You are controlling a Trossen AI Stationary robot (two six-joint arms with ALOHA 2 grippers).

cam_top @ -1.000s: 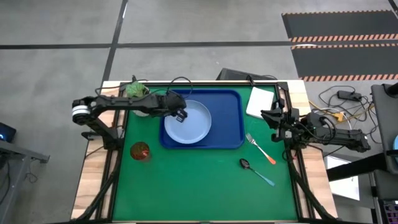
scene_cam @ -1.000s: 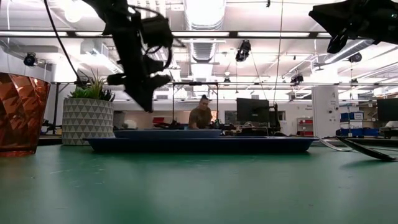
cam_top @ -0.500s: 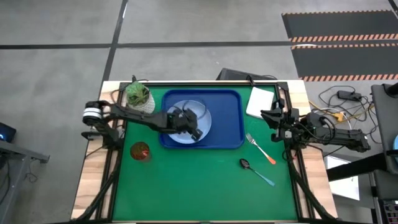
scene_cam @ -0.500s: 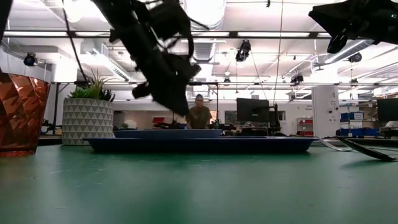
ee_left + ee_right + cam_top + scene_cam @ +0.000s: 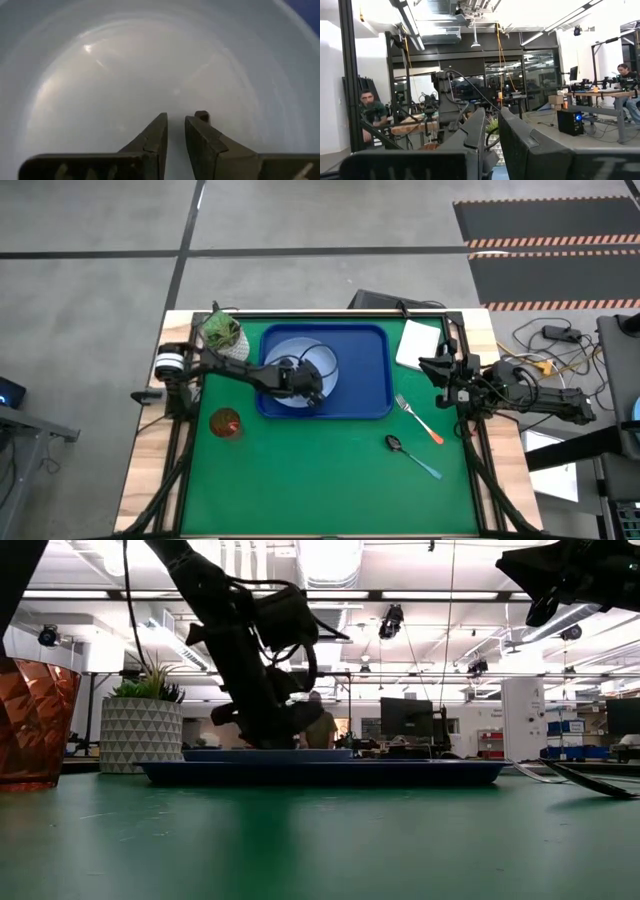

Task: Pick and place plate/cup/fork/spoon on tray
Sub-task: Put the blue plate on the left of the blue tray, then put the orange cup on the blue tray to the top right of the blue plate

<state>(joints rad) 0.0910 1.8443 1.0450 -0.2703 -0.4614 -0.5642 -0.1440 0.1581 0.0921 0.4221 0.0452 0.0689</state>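
The pale blue plate [image 5: 328, 364] lies in the left part of the dark blue tray [image 5: 368, 385]. My left gripper [image 5: 312, 392] is slightly open and points down at the plate's floor [image 5: 125, 65], low over it in the low view [image 5: 272, 730]. The red-orange cup [image 5: 225, 422] stands on the mat left of the tray. The orange-handled fork [image 5: 420, 418] and the blue-handled spoon [image 5: 412, 456] lie on the mat right of the tray. My right gripper [image 5: 432, 368] waits, shut, raised by the table's right edge. My left gripper's slightly open fingers [image 5: 157, 132] come from above, pointing down at the plate's inner floor [image 5: 175, 90] near its near side. I cannot tell whether the fingertips touch it. The plate lies flat in the tray.
A white pot with a green plant [image 5: 222, 332] stands at the far left corner. A white block [image 5: 418, 343] lies at the far right. The green mat [image 5: 300, 480] stretches bare toward the near edge. People show in the room behind.
My left gripper has moved from the plate's left rim toward the table's right and near side, over the plate, and has come down close to its floor. The plate has stayed in the tray.
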